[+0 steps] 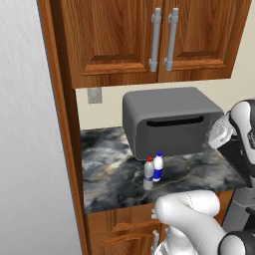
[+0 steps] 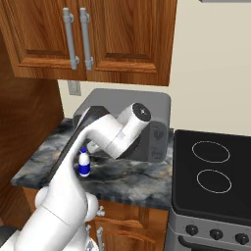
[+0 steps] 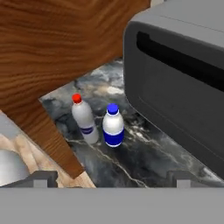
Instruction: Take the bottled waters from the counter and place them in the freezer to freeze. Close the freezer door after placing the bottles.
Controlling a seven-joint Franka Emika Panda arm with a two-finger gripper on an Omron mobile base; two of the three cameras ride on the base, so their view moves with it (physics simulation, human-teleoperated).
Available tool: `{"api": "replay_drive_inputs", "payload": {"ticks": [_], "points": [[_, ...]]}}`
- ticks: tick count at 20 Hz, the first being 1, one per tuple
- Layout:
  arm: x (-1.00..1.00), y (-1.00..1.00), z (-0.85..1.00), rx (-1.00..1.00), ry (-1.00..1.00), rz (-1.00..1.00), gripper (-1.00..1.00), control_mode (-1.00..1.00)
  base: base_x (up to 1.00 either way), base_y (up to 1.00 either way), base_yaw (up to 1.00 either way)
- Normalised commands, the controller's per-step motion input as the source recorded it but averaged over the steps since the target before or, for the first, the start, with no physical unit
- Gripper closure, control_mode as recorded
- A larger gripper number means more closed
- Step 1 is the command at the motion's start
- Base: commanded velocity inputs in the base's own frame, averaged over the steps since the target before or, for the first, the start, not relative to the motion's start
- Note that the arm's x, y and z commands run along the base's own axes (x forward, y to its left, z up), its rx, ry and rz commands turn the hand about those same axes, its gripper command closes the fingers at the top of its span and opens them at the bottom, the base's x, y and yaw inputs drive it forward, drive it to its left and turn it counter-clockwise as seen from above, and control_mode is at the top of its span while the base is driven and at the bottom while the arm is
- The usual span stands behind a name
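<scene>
Glossy veined stone counter (image 1: 114, 184), grained wooden cabinets (image 1: 119, 40) with metal handles (image 1: 155, 40), clear plastic bottles (image 3: 103, 124)

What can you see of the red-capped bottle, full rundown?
The red-capped bottle is a small clear plastic water bottle with a red screw cap, a greyish translucent body and a pale label band with a blue mark low on its side. It stands upright on the dark marbled counter, right beside the blue-capped bottle, in front of the grey toaster oven. Whether the two bottles touch is unclear. Nothing grips it.
</scene>
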Motion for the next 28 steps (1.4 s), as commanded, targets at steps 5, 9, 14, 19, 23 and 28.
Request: {"api": "replay_drive_inputs", "payload": {"ticks": [5, 9, 14, 19, 23, 28], "points": [[0.02, 0.01, -0.7, 0.0, -0.2, 0.44, -1.0, -1.0, 0.0, 0.0, 0.0], [0.06, 0.1, -0.7, 0.0, -0.26, 0.34, -1.0, -1.0, 0.0, 0.0, 0.0], [0.02, 0.01, -0.47, 0.16, -0.34, 0.25, -1.0, -1.0, 0.0, 0.0, 0.0], [0.12, 0.0, -0.28, 0.3, -0.19, 0.13, -1.0, -1.0, 0.0, 0.0, 0.0], [0.3, 0.07, -0.04, 0.15, -0.01, 0.07, -1.0, -1.0, 0.0, 0.0, 0.0], [0.38, 0.18, -0.02, 0.02, 0.05, 0.02, -1.0, -1.0, 0.0, 0.0, 0.0]]}}
